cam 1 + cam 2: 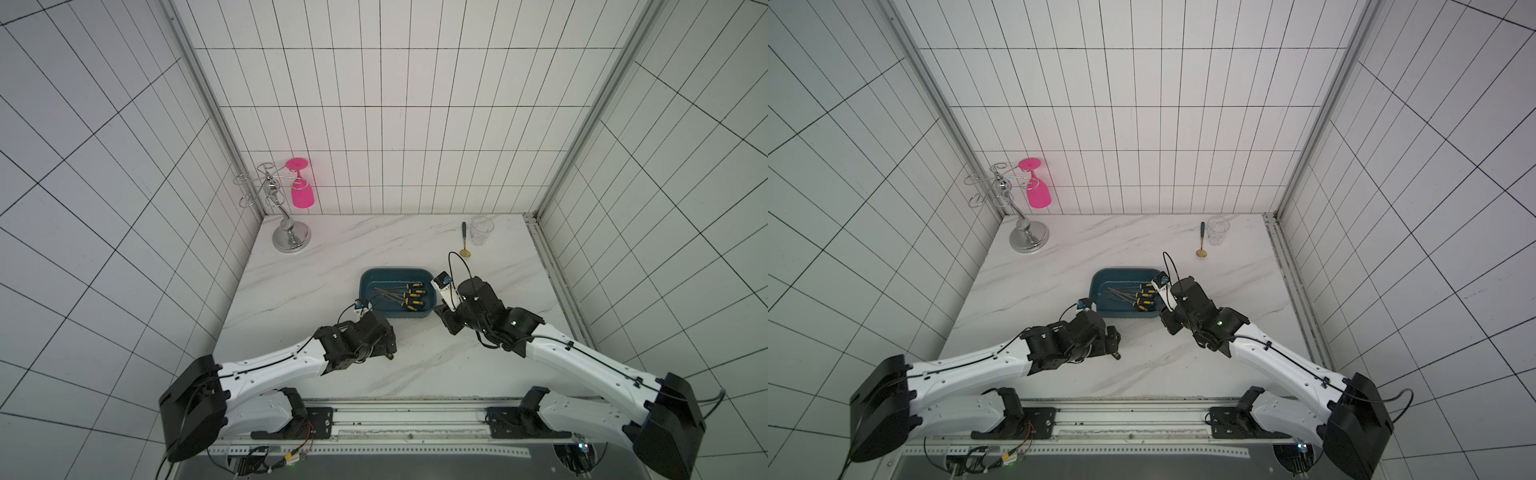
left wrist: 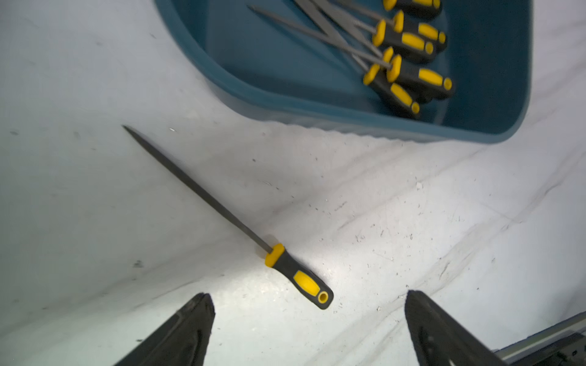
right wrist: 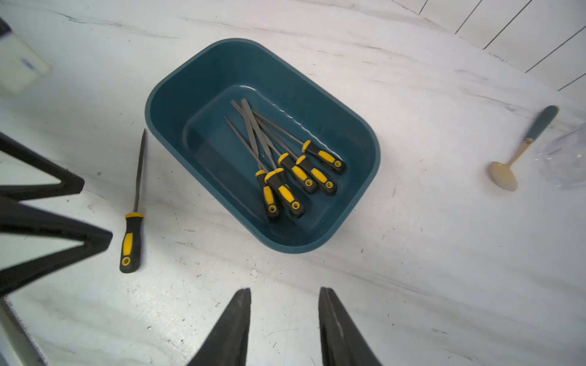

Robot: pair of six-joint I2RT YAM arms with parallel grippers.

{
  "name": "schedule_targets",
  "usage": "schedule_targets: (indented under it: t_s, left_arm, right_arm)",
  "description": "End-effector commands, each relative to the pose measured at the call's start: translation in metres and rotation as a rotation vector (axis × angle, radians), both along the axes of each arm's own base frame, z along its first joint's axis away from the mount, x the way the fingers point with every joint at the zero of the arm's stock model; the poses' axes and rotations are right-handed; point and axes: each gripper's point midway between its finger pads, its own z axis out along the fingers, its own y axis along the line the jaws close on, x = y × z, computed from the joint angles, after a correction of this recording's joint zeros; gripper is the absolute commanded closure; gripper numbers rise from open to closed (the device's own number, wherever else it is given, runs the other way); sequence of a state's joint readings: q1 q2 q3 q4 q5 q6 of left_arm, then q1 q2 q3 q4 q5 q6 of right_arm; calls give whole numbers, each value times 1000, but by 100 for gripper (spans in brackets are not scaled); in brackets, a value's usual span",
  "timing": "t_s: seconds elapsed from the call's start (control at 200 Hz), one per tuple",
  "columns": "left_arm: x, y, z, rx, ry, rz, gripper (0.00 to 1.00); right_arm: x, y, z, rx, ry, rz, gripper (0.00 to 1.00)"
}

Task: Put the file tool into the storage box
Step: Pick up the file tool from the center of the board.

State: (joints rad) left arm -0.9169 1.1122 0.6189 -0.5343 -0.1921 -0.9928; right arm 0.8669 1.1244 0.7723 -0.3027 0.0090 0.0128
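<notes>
File tool (image 2: 276,255) lies flat just ahead of the left gripper (image 2: 307,293), jaws wide open and empty — right gripper (image 3: 283,289) jaws slightly apart, holding nothing, storage box (image 3: 171,95) ahead of them.

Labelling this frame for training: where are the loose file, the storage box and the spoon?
loose file (image 3: 130,234): right wrist view, on its handle.
storage box (image 3: 168,126): right wrist view, on its inner side wall.
spoon (image 3: 504,177): right wrist view, on its bowl.
</notes>
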Motion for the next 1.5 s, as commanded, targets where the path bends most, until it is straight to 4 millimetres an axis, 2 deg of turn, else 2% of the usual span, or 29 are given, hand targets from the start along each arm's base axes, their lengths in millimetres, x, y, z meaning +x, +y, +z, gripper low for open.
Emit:
schedule_targets:
  t_s: [0.0, 0.205, 0.295, 0.451, 0.586, 0.706, 0.871, 1.037, 1.497]
  left_arm:
    - [10, 50, -4, 84, -62, 97, 2]
    - [33, 98, 20, 46, -135, 214, 2]
    - [41, 114, 20, 48, -133, 263, 2]
    - [53, 137, 19, 29, -135, 367, 2]
    - [59, 145, 21, -35, -150, 429, 2]
    - [58, 144, 23, -74, -159, 441, 2]
    - [51, 156, 21, -43, -173, 482, 2]
    - [51, 157, 29, -57, -192, 474, 2]
    - [54, 180, 23, -22, -189, 530, 2]
  right_arm:
    - [-15, 22, -10, 39, 99, 58, 60]
    - [-43, 66, -34, 79, 227, 91, 61]
    - [-61, 86, -43, 89, 262, 129, 61]
    - [-77, 104, -59, 63, 322, 126, 62]
    - [-82, 114, -69, 41, 341, 101, 61]
    - [-84, 120, -78, -28, 331, 90, 61]
    - [-91, 137, -91, -80, 361, 123, 62]
    - [-93, 150, -102, -163, 350, 136, 63]
    - [-84, 146, -120, -306, 284, 136, 62]
